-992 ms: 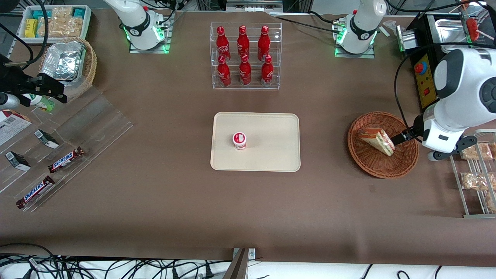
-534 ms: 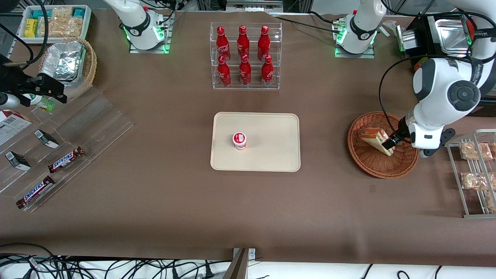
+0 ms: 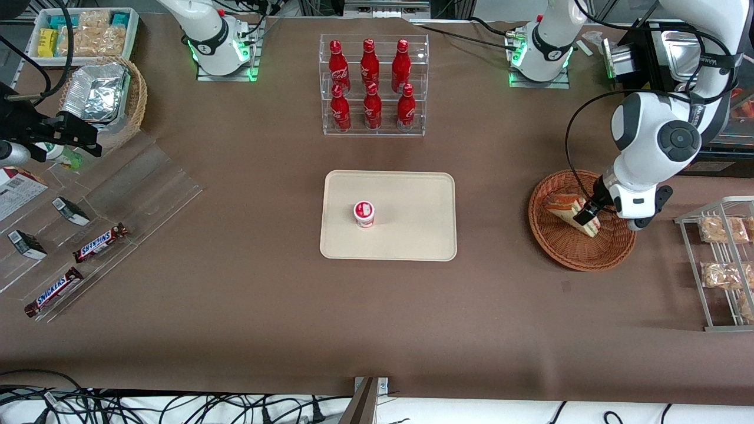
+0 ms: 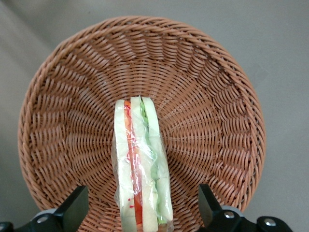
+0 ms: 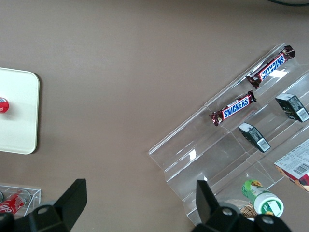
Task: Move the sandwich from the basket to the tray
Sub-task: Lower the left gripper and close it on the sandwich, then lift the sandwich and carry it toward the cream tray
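- Sandwich [image 4: 140,164]: clear-wrapped wedge, white bread, red and green layers, lying in round woven wicker basket [image 3: 580,250], right of frame.
- Pincer [image 4: 140,212]: fingers wide apart, straddling sandwich, gripping nothing.
- Tray [image 3: 412,194]: smooth cream plastic, centre of desk.

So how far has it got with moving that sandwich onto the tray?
Nothing is delivered yet: the sandwich lies in the basket. In hand now: the gripper hangs over it, fingers open on either side, not touching. Left to do: close, lift, carry it to the tray, which holds only a small cup.
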